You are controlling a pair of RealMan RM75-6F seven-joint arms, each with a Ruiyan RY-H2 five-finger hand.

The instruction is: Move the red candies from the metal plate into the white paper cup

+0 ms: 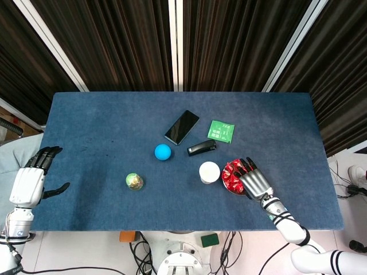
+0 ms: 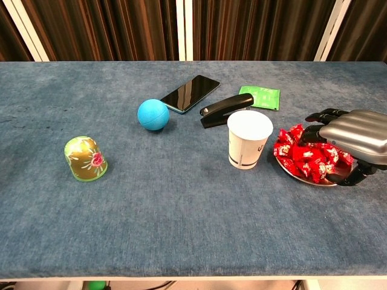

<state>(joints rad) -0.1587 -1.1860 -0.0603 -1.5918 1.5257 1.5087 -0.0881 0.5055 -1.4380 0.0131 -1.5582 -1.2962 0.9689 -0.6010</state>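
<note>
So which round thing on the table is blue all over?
The ball beside the black phone. It is plain blue, while the little dome-shaped toy nearer the front edge is green and gold with a pink flower.

Lab test bench: blue-clothed table, dark curtains, floor cables.

Right hand low over the table's near right part, left hand idle off the left edge.

The right hand reaches in from the lower right, palm down, its dark fingers pointing forward and to the left, its thumb hooked underneath on the near side; whether it holds anything cannot be told. The left hand hangs off the table's left edge, fingers apart and stretched forward, thumb out to the side, holding nothing.
</note>
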